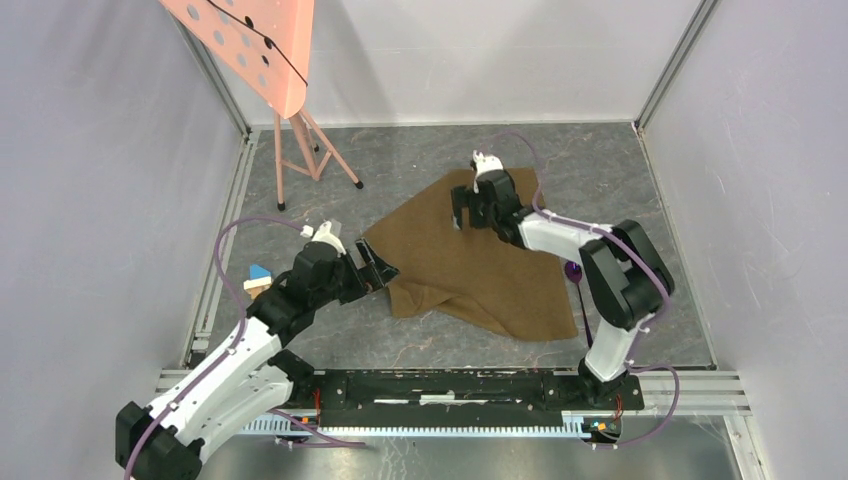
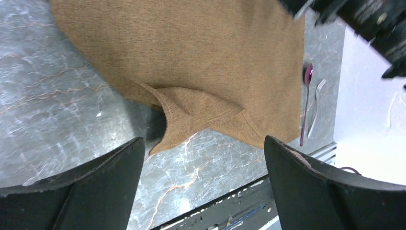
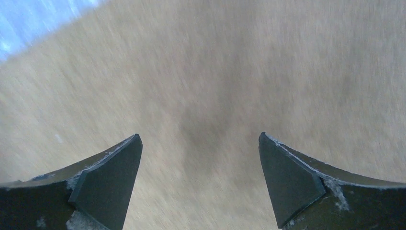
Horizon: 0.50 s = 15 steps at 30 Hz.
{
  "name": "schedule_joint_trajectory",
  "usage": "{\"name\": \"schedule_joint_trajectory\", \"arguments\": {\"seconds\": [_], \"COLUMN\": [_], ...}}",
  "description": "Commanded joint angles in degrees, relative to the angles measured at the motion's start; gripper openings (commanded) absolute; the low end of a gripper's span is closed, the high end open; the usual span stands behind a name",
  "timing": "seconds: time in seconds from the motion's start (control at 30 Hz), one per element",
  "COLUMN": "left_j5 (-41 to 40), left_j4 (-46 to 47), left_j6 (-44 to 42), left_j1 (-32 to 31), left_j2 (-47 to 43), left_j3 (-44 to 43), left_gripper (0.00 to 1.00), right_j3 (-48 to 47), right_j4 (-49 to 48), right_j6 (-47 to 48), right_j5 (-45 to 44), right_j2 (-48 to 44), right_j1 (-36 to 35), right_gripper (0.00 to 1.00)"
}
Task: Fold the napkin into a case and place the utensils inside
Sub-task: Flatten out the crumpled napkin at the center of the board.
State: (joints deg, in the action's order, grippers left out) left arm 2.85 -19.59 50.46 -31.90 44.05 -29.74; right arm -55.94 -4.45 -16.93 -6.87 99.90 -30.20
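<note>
I read the napkin [image 1: 470, 265] as plain tan-brown, with no print or stripe. The table [image 1: 420, 150] under it is grey marble with white veins and a few rusty-orange streaks. Of the 2 utensils, the spoon [image 2: 306, 103] is glossy dark purple and the second utensil [image 2: 316, 108] is silvery. My left gripper [image 2: 203, 140] and right gripper [image 3: 199, 136] are matt black. The arms [image 1: 235, 360] are white and black, with purple cables [image 1: 225, 260]. A block [image 1: 260, 278] shows blue over pale wood. The board [image 1: 255, 45] is salmon pink, dotted with holes. The walls [image 1: 100, 150] are pale lilac-grey.
</note>
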Motion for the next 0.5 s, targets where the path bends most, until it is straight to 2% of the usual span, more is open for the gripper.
{"name": "schedule_joint_trajectory", "arguments": {"seconds": [0.0, 0.13, 0.3, 0.47], "left_j5": [-4.87, -6.51, -6.54, -1.42], "left_j4": [-9.71, -13.39, -16.24, -16.48], "left_j6": [-3.41, -4.08, -5.1, -3.17], "left_j1": [0.08, 0.04, 0.06, 0.04], "left_j2": [-2.73, -6.81, -11.39, -14.46], "left_j3": [-5.32, -7.05, -8.13, -6.05], "left_gripper": [1.0, 1.0, 1.0, 1.0], "right_j3": [-11.54, -17.59, -31.43, -40.94], "right_j4": [1.85, 0.43, 10.23, 14.78], "right_j6": [-11.73, -16.13, -19.29, -19.52], "right_j5": [-3.79, -11.55, -22.43, -28.59], "right_j2": [5.85, 9.98, 19.58, 27.32], "right_j1": [-2.19, -7.58, -11.58, -14.05], "right_gripper": [0.98, 0.98, 0.98, 0.96]}}
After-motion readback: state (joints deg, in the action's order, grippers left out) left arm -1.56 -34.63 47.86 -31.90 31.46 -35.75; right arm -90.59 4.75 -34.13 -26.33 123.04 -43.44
